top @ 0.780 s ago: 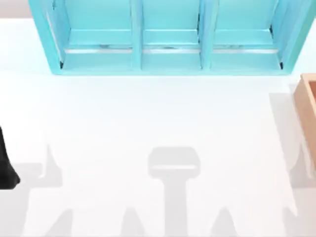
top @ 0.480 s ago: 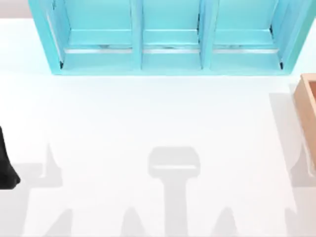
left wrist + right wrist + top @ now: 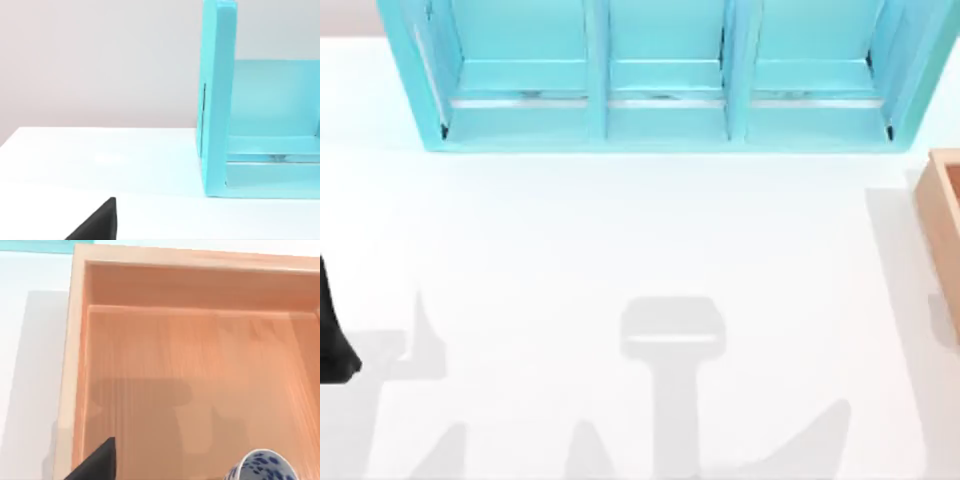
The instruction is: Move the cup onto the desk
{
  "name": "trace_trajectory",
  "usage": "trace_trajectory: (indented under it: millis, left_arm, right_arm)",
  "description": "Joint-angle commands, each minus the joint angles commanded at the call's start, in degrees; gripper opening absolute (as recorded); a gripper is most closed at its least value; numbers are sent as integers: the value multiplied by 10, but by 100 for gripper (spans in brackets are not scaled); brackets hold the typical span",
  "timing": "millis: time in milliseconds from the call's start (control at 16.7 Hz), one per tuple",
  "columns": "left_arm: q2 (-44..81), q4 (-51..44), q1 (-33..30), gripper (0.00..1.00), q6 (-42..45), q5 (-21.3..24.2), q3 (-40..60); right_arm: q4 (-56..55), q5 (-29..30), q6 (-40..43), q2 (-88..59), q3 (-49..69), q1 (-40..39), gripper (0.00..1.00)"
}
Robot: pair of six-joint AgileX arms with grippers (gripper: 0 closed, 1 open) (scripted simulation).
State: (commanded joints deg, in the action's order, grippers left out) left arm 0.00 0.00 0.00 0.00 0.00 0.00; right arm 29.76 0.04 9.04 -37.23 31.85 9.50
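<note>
From above, the white bench (image 3: 620, 240) lies broad and bare across the middle, with plenty of open room between its near edge and the teal shelf unit (image 3: 660, 80) that stands along the far side. The shelf has three compartments side by side, open toward the near side. At the right edge a tan wooden box (image 3: 944, 215) juts in, its far-left corner showing, close beside the shelf's right end. At the left edge, on the near half, a black part of the left arm (image 3: 332, 335) reaches in over the bench; its pincer cannot be judged from here. Grey shadows of the arms fall across the near part of the bench.

From the left wrist, the left end wall of the shelf rises upright from the bench, with a plain pale wall behind the bench's far edge. One black tip of the left pincer (image 3: 97, 224) shows low over bare bench, touching nothing that I can see; how far it stands open I cannot tell.

From the right wrist, the view looks down into the wooden box, its walls framing a smooth wooden floor. The cup (image 3: 260, 467), white with blue speckles, sits inside the box near its near wall. One black tip of the right pincer (image 3: 95, 462) hangs over the box's left side, apart from the cup; whether it is open or closed I cannot tell.
</note>
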Motion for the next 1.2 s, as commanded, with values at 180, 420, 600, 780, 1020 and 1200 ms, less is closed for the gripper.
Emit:
trace_trajectory:
  millis: [180,420,600,780,1020,1200]
  left_arm:
    - [0,0,0,100,0,0,0]
    - [0,0,0,100,0,0,0]
    - [0,0,0,100,0,0,0]
    - [0,0,0,100,0,0,0]
    - [0,0,0,100,0,0,0]
    - [0,0,0,100,0,0,0]
  right_arm:
    - [122,0,38,-165,132,39,100]
    - [272,0,83,-370,297,85,100]
    - [360,-1,111,-489,393,112,100]
    - [415,-2,128,-565,453,129,100]
    - [432,-2,133,-586,470,134,100]
    - [430,-2,133,-585,468,131,100]
